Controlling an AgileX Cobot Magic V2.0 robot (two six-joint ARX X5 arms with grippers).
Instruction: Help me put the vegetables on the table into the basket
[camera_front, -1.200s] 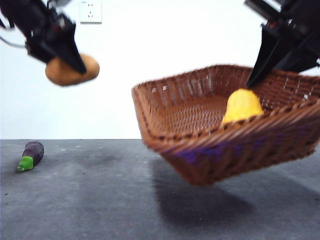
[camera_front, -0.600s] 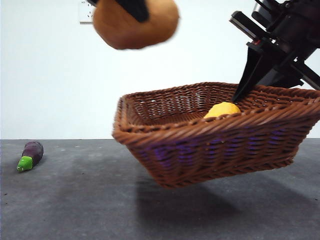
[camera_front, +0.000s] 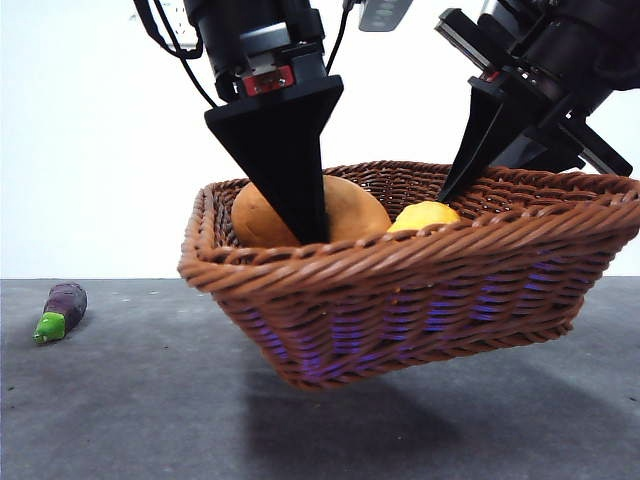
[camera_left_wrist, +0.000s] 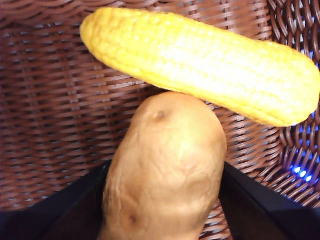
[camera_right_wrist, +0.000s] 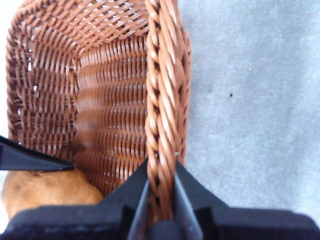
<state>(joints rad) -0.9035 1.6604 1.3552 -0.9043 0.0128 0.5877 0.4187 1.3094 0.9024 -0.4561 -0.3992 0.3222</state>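
Brown wicker, the basket (camera_front: 420, 290) hangs tilted above the table (camera_front: 130, 410), its braided rim pinched between the closed jaws of the right gripper (camera_right_wrist: 161, 197). Inside it the left gripper (camera_front: 300, 225) reaches down with the potato (camera_left_wrist: 165, 170) clamped between its jaws, the potato's far end touching a yellow corn cob (camera_left_wrist: 200, 62) lying across the basket floor. Well apart on the table lies the eggplant (camera_front: 62, 310).
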